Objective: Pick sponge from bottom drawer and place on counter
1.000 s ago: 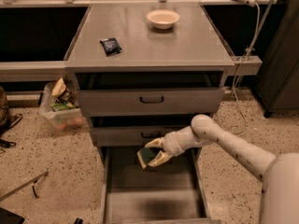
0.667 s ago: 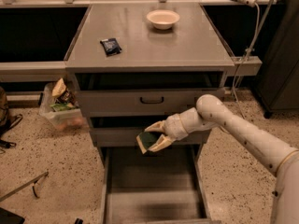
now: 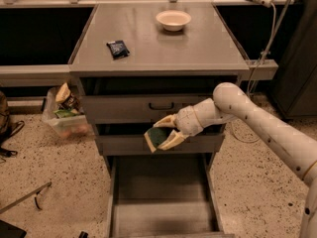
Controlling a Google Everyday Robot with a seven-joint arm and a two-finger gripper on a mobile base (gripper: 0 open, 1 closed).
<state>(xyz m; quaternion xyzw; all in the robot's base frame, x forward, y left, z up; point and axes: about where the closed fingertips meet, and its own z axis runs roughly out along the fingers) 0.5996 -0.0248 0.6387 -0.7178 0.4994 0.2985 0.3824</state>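
1. Claw (image 3: pixel 163 135): my one gripper, closed partway on the sponge, hanging in front of the middle drawer face
2. Sponge (image 3: pixel 158 133): clamped between the fingers, green face towards me; I judge it light, soft and squashy, best pinched across its flat faces near the middle
3. Bottom drawer (image 3: pixel 163 214): directly below the claw, pulled open
4. Counter (image 3: pixel 163 51): above the claw; blue packet (image 3: pixel 118 48) up-left, bowl (image 3: pixel 173 20) farthest above

gripper (image 3: pixel 159 137) mid-frame, clamped on sponge (image 3: pixel 157 134), hides its 3 o'clock side from me | bottom drawer (image 3: pixel 163 218) front cut off, 6 o'clock | arm (image 3: pixel 258 122) exits frame, 4 o'clock
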